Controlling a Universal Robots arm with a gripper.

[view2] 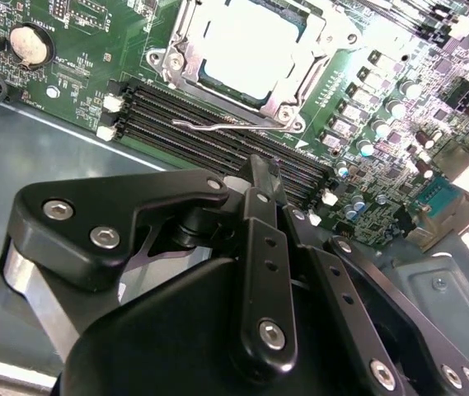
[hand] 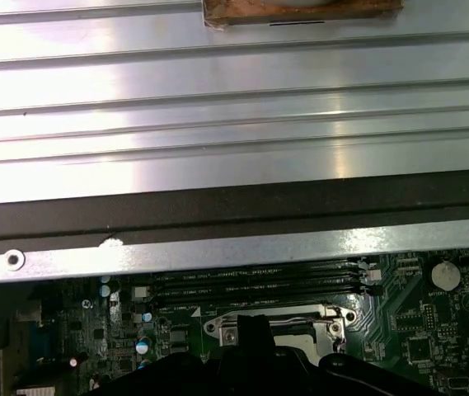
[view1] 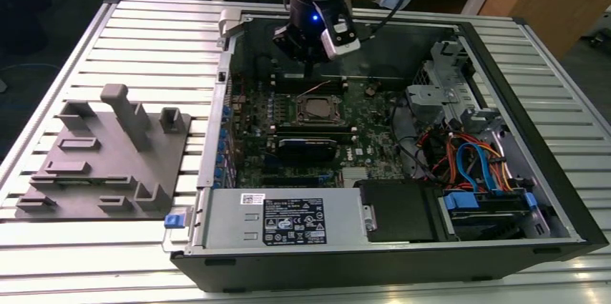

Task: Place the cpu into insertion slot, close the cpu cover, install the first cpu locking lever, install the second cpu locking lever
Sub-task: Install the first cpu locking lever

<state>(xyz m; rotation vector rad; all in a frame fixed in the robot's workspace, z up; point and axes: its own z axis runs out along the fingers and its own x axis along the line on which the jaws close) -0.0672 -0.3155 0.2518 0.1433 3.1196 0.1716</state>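
Grey fixture tray (view1: 105,154) on counter (view1: 153,39), exterior view's left | my hand (view1: 308,66) clenched on nothing, hanging over the green board (view1: 256,157) | cpu (view1: 319,109) seated in insertion slot (view1: 297,110), near my hand, cpu cover (view2: 307,70) down around it (a thin wire lever (view2: 218,125) lies just beside, over the memory slots (view2: 160,103)) | blue cables (view1: 474,161) at exterior view's right.

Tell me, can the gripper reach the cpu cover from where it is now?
Probably yes: the gripper hangs near the memory slots right beside the cpu cover, with nothing standing between them.
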